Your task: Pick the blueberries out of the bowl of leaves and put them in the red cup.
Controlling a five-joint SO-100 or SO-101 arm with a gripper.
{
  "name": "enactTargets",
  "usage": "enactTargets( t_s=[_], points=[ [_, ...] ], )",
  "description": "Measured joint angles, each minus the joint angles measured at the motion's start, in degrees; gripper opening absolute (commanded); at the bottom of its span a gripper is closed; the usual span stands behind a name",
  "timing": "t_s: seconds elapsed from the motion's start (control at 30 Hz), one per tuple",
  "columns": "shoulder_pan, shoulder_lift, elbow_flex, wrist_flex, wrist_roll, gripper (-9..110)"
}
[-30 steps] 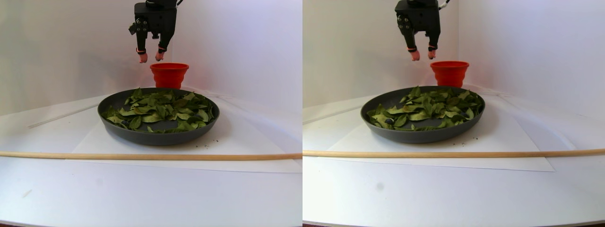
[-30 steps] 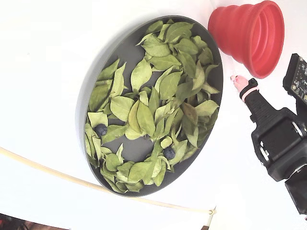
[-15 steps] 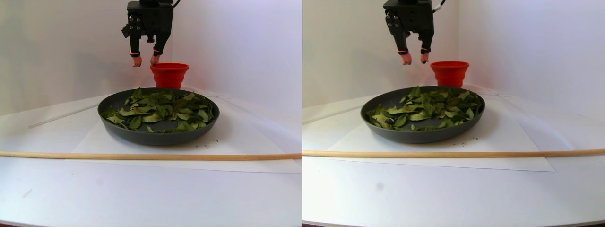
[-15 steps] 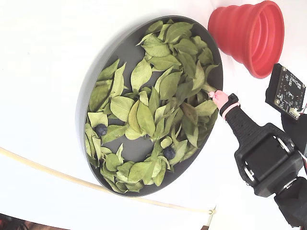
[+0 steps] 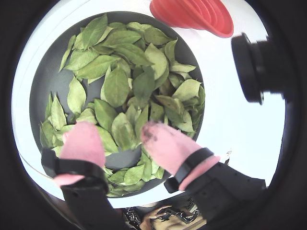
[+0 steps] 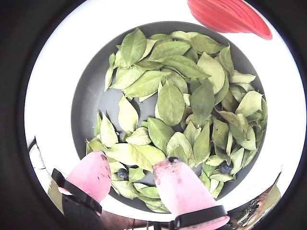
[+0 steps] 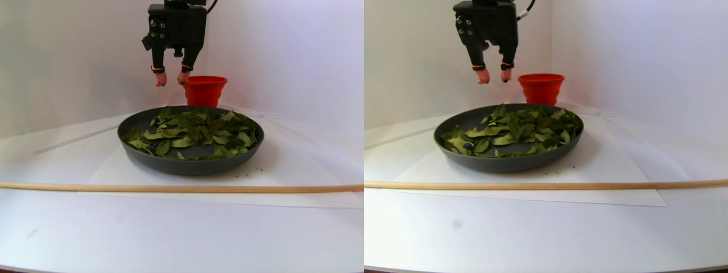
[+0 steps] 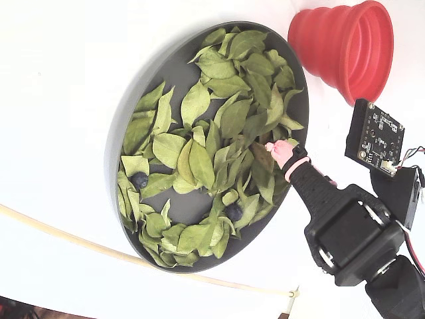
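Two blueberries (image 6: 123, 174) among leaves (image 6: 171, 102)

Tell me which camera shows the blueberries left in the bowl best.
The fixed view: two blueberries sit exposed among the leaves in the bowl, seen from above and unblocked. A wrist view shows two, near the pink fingertips. The stereo pair view is too low; berries are barely discernible.

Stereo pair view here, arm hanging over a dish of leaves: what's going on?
The arm's gripper hangs open and empty above the grey bowl, well clear of the leaves. At least two blueberries lie among the leaves near the bowl's edge, not yet picked. The red cup stands just beyond the bowl; the views do not show whether it holds any berries.
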Motion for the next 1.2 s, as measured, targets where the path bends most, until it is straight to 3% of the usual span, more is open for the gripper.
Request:
enactTargets(
  t_s=[1.2],
  points=[
    [-3.3,2.9,9.3,0.5,0.6,17]
  ],
)
